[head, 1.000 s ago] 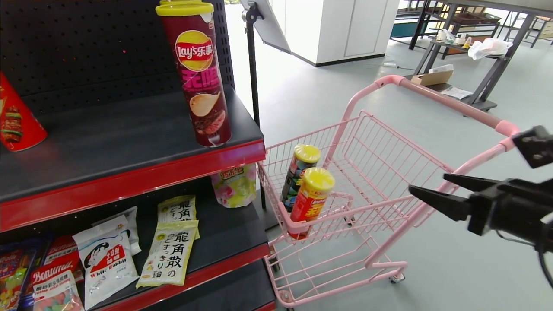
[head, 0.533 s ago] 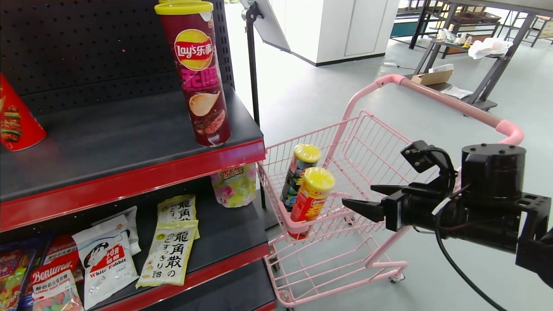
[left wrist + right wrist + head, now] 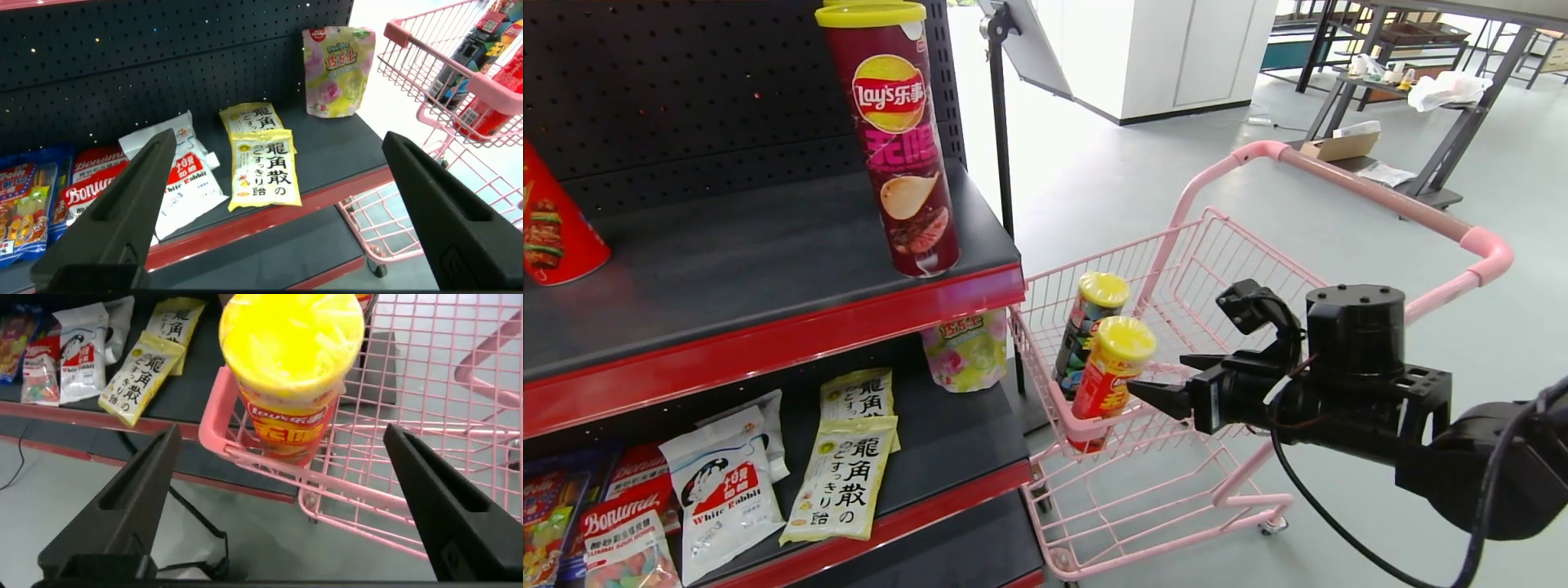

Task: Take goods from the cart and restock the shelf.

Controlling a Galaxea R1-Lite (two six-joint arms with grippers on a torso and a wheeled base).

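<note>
A pink cart (image 3: 1347, 186) stands to the right of the shelf. Two upright yellow-lidded cans lean at its front corner: a red can (image 3: 1109, 377) (image 3: 290, 384) and a dark can (image 3: 1088, 322) behind it. My right gripper (image 3: 1160, 374) (image 3: 279, 437) hangs open inside the basket, just right of the red can, with its fingers pointing toward the can's side, below the lid. A tall maroon chips can (image 3: 900, 139) stands on the upper shelf (image 3: 727, 245). My left gripper (image 3: 278, 139) is open and holds nothing, facing the lower shelf (image 3: 343, 167).
The lower shelf holds yellow packets (image 3: 845, 478) (image 3: 263, 159), a white bag (image 3: 727, 490) and a green-pink pouch (image 3: 968, 351) (image 3: 337, 69). A red cone pack (image 3: 547, 220) sits at the upper shelf's left. A black pole (image 3: 1001, 147) rises between shelf and cart. Open floor lies to the right.
My right arm has swung in from the right edge of the head view, leftward across the cart to the red can. Its gripper stays open. The cans have not moved.
</note>
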